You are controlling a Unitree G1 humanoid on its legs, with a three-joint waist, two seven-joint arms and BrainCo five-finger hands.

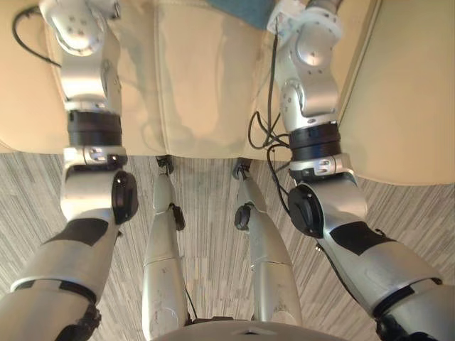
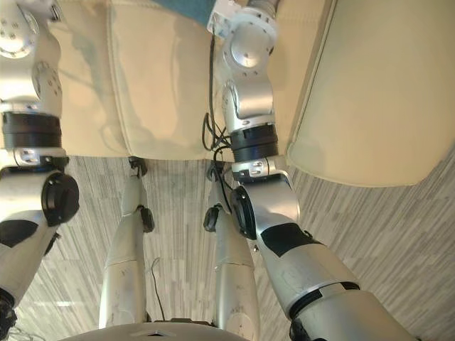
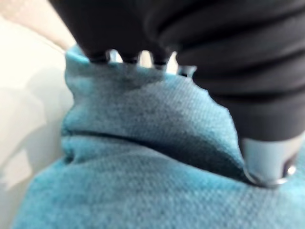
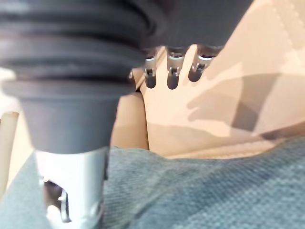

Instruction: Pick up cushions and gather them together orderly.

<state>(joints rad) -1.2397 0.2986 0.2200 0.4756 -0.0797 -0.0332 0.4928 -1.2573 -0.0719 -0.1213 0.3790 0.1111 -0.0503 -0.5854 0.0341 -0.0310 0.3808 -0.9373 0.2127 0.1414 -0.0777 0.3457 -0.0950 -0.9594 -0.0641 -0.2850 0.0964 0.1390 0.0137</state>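
A teal cushion (image 3: 143, 167) lies on the cream sofa seat (image 1: 199, 85), and its edge peeks in at the far side (image 1: 245, 11) between my two raised arms. In the left wrist view my left hand (image 3: 214, 57) is on it. The fingers (image 3: 128, 58) hook over its far edge and the thumb (image 3: 269, 160) presses into the fabric, creasing it. In the right wrist view my right hand (image 4: 71, 62) hovers just over the same cloth (image 4: 214, 191). Its fingers (image 4: 172, 76) are straight above the bare sofa, and its thumb (image 4: 71, 186) hangs beside the fabric.
The sofa's front edge runs across just ahead of me. A second cream seat section (image 1: 405, 92) stands to the right, split off by a dark seam. Grey striped carpet (image 1: 206, 199) covers the floor below the sofa front.
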